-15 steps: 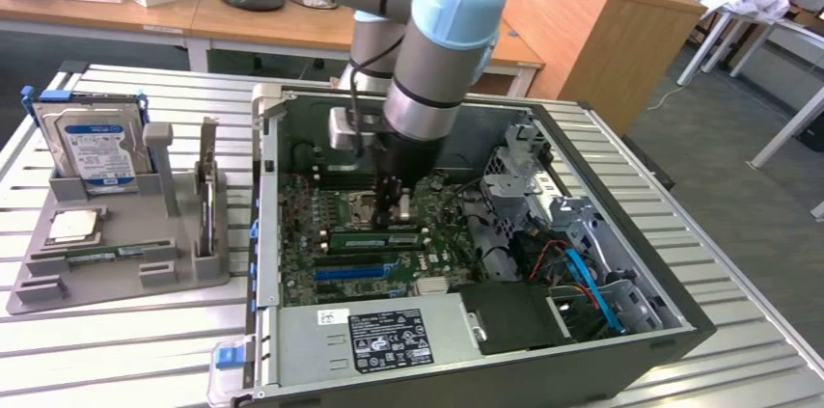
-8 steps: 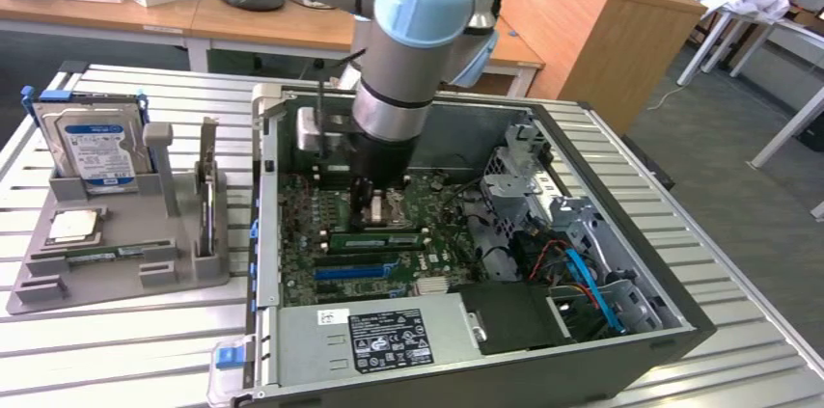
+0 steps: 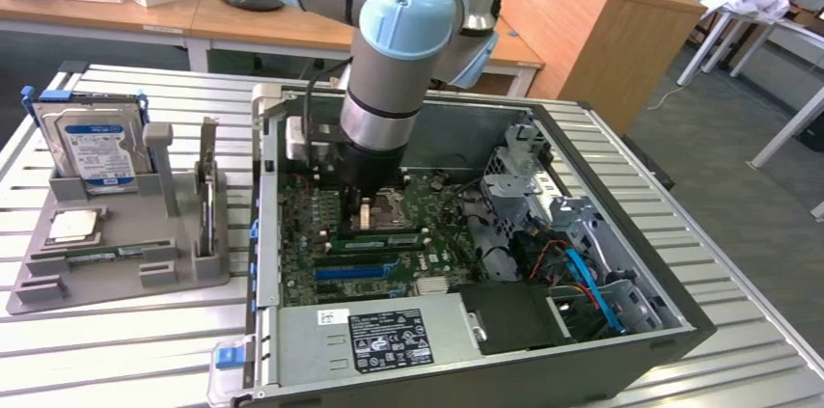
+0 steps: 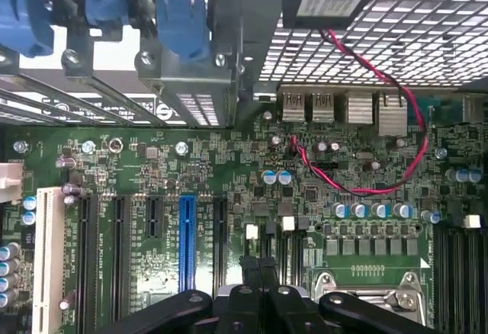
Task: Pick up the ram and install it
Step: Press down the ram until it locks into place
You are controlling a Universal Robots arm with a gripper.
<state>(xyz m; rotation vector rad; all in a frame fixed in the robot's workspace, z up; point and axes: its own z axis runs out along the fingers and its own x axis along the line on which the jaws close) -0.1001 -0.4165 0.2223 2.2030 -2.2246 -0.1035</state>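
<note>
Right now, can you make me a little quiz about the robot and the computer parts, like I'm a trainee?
1. True or false: the arm's jaws are shut, above the big green board inside the computer case.
2. Where does the loose green memory stick lie? A: on the grey tray. B: on top of the hard drive. C: on the floor.
3. Fill the gap: the hard drive stands upright in the tray, on the exterior view's ____ of the computer case.

Key: 1 true; 2 A; 3 left.
</note>
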